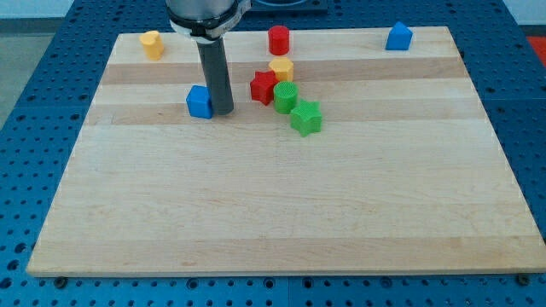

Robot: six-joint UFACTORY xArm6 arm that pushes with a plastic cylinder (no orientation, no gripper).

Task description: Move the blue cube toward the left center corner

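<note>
The blue cube (199,101) sits on the wooden board (281,213), left of centre in the upper part of the view. My tip (223,112) rests on the board just to the cube's right, touching or almost touching its right side. The dark rod rises from there to the arm at the view's top.
A red star block (264,87), a yellow block (281,69), a green cylinder (286,96) and a green star (305,118) cluster right of my tip. A red cylinder (279,39), a yellow block (153,43) and a blue house-shaped block (398,37) stand near the top edge.
</note>
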